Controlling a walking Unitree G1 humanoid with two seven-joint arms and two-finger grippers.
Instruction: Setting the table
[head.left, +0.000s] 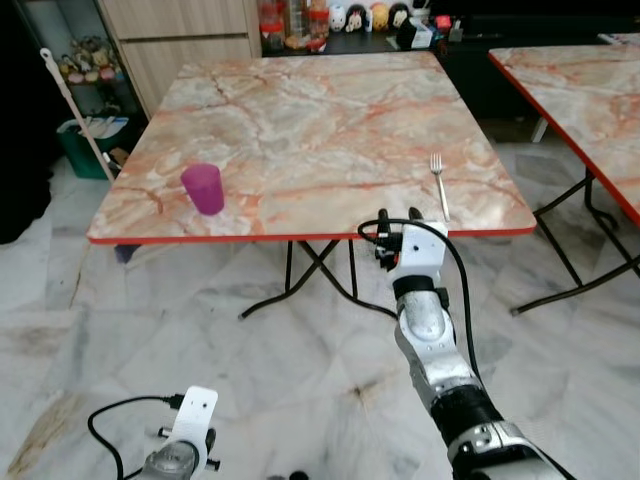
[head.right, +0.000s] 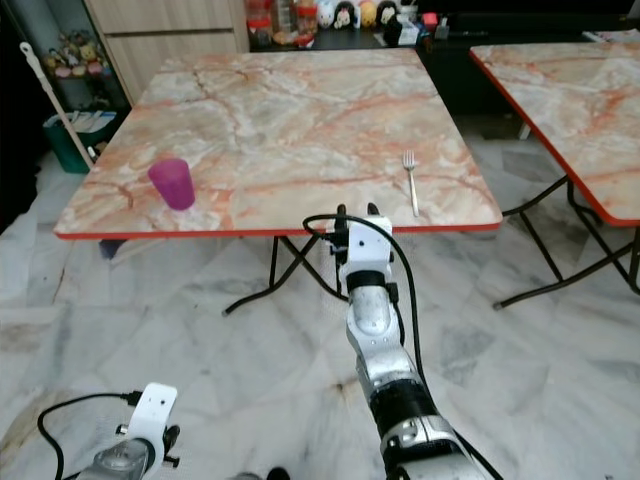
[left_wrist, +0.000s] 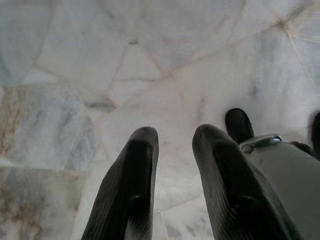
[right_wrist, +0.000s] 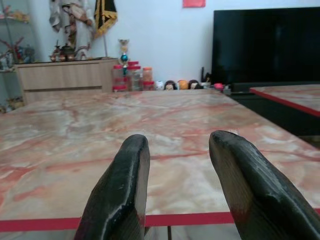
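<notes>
The table, a square marble-patterned top with a red rim on black folding legs, fills the upper middle of the left eye view. A purple cup stands upright on it at centre-left of the frame, near the table's near edge. A fork lies flat right of centre, also close to the near edge, well apart from the cup, its tines pointing to the far side. The right gripper is raised in the middle of the frame, its fingertips a little above the table's red rim, left of the fork and not touching it. The left gripper hangs low at the bottom left over the marble floor. A second table of the same kind sits at the upper right.

In the right eye view the same layout appears, with a broom handle leaning at the upper left and small figurines on a dark shelf at the top.

In the left wrist view the left gripper points down at the floor, fingers parted and empty.

In the right wrist view the right gripper has its two fingers spread apart, holding nothing, a little above the table's red edge. A dark television screen fills the upper right.
</notes>
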